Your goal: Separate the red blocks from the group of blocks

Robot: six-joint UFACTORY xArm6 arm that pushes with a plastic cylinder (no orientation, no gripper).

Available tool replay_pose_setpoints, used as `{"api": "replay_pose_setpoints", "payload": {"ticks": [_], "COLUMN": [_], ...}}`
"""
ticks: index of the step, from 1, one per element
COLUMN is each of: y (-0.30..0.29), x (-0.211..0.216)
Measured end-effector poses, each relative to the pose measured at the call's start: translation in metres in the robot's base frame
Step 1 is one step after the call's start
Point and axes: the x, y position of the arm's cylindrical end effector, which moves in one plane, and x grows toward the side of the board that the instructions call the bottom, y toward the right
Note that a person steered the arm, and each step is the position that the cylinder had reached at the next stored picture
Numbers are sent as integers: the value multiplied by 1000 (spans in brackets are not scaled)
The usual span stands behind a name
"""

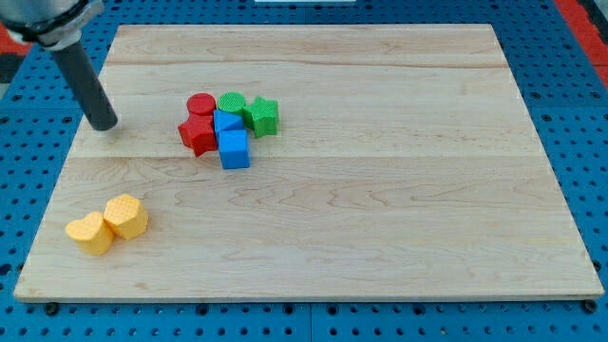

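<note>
A tight group of blocks sits upper left of the board's middle. A red cylinder [200,104] is at its top left, and a red star-like block [198,134] is just below it. A green cylinder [231,102] and a green star [261,115] are on the group's right. Two blue blocks, one [228,122] in the middle and a blue cube [234,149] at the bottom, touch the red ones. My tip [103,123] rests on the board well to the left of the group, apart from every block.
Two yellow blocks, a heart [89,233] and a hexagon [125,216], lie touching near the bottom left corner. The wooden board [380,209] is framed by a blue perforated table.
</note>
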Motion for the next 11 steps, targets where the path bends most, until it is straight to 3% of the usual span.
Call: {"api": "replay_pose_setpoints", "payload": {"ticks": [1,4,8,11], "y": [2,122,153,132], "x": [-40,-57,16,51]}}
